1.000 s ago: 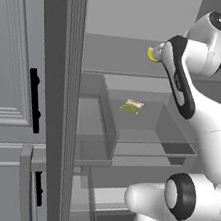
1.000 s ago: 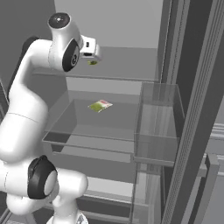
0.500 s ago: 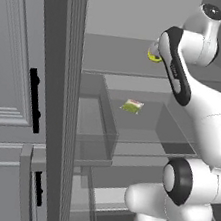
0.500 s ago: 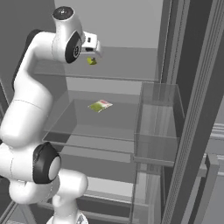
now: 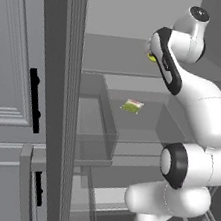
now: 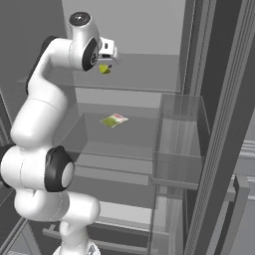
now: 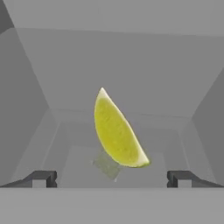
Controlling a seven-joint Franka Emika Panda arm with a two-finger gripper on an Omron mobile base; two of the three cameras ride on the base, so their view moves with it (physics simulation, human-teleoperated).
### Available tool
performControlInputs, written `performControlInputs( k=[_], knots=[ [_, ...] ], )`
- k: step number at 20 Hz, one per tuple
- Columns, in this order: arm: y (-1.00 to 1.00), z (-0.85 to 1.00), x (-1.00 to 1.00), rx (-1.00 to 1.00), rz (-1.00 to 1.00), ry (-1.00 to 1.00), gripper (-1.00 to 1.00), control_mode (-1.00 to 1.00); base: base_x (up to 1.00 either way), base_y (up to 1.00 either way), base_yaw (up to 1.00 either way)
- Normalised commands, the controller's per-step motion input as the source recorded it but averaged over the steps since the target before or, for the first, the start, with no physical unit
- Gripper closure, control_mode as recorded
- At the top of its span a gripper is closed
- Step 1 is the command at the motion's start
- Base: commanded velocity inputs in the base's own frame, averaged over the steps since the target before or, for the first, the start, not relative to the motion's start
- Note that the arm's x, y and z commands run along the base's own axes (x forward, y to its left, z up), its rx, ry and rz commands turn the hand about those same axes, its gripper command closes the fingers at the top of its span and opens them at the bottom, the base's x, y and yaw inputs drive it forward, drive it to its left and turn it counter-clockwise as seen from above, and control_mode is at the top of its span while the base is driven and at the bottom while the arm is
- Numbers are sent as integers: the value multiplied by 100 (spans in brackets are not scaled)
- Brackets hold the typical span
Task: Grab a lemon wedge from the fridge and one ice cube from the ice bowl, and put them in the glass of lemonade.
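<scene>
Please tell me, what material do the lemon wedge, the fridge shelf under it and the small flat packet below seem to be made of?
Lemon wedge: fruit flesh, matt yellow-green with a paler rind edge.
Fridge shelf: probably glass or clear plastic; see-through grey, with the packet showing faintly through it.
Lower tray: apparently clear plastic or glass, since its walls are see-through.
Packet: possibly printed foil or paper; thin, flat, green-yellow, too small to tell.

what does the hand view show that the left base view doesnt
Hand view alone: the gripper with its fingertips spread wide, open, and the lemon wedge seen whole between and beyond them, not yet pinched.

Left base view alone: the arm reaching up into the open fridge, the clear drawer, and the cabinet door with its black handle.

Both: the wedge, a yellow sliver by the arm in the left base view, on the upper shelf, and the green-yellow packet lower down, faint in the hand view.
</scene>
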Motion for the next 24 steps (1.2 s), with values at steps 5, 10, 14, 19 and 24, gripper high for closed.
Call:
performControlInputs(
  k=[5, 10, 14, 19, 24],
  knots=[
    [0, -8, 55, 0, 0, -3, -100, -100, 0, 0, 0],
    [-2, -4, 20, 4, 0, -7, -100, -100, 0, 0, 0],
    [0, -5, 0, 0, 0, 0, -100, -100, 0, 0, 0],
    [0, -31, 5, 0, 2, 1, -100, -100, 0, 0, 0],
    [0, -31, 15, 0, 3, 0, -100, -100, 0, 0, 0]
  ],
)
